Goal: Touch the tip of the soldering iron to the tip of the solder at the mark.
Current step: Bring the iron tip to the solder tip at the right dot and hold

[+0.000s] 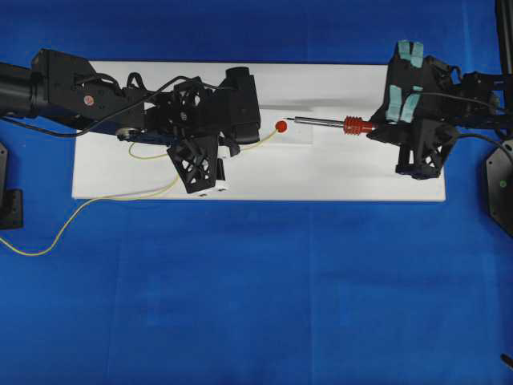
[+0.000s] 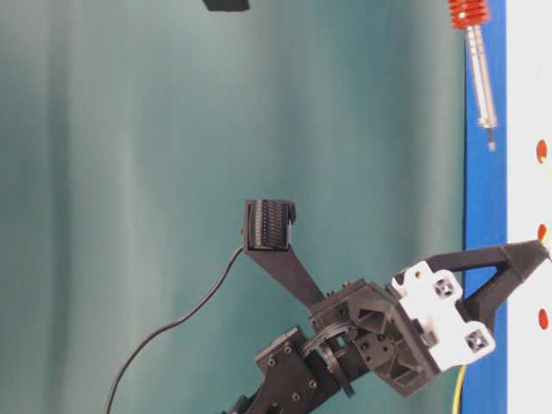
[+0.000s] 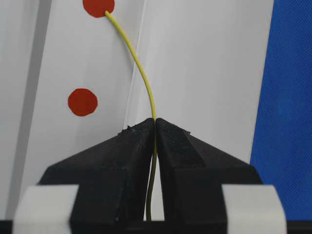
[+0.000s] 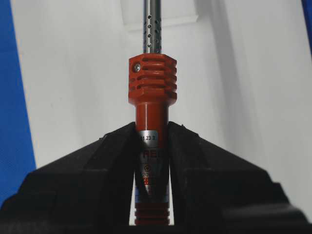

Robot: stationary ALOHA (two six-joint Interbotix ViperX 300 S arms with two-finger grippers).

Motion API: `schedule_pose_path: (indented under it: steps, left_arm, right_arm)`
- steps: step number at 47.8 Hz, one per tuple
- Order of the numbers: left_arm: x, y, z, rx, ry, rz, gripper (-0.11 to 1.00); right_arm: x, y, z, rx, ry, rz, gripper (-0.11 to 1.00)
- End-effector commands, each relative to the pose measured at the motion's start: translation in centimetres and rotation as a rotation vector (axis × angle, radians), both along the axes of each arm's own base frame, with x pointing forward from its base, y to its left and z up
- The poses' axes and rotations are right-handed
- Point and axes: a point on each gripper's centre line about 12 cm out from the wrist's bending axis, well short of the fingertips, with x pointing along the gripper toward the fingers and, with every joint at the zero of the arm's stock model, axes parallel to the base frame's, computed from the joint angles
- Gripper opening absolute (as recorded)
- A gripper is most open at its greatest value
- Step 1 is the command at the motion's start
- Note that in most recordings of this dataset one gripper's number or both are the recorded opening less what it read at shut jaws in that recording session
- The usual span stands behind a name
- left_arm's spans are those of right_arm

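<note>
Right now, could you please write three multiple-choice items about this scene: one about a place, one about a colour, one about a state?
1. Where does the free end of the solder lie?
A. at a red mark
B. on the blue cloth
C. inside the right gripper

2. What colour is the ribbed collar of the soldering iron?
A. green
B. red-orange
C. white

3. How is the left gripper?
A. wide open and empty
B. shut on the solder
C. shut on the soldering iron

Answers:
1 A, the yellow wire ends at the upper red mark in the left wrist view.
2 B, plain in the right wrist view.
3 B, the fingers pinch the wire between them.
</note>
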Motion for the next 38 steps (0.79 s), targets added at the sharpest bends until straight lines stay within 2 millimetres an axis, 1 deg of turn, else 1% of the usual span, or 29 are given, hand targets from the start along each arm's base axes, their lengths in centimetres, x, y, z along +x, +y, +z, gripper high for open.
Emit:
schedule_pose_path:
  steps: [1, 13, 27, 38]
  left_arm:
    - [0.6, 0.3, 1.4, 0.008, -0.042, 0.003, 0.02]
    - [0.7, 0.6, 1.4, 0.008, -0.044, 0.009, 0.02]
    - [0.7, 0.5, 1.5, 0.009, -0.047, 0.008, 0.02]
    - [0.7, 0.5, 1.4, 0.009, -0.045, 0.008, 0.02]
  right_arm:
    - [0.7, -0.2, 0.5, -0.006, -0.022, -0.004, 0.06]
    - [1.3, -0.4, -0.1, 0.0, 0.003, -0.003, 0.06]
    - [1.4, -0.4, -1.0, 0.007, 0.035, 0.0, 0.06]
    - [1.6, -0.5, -1.2, 0.009, 0.044, -0.002, 0.06]
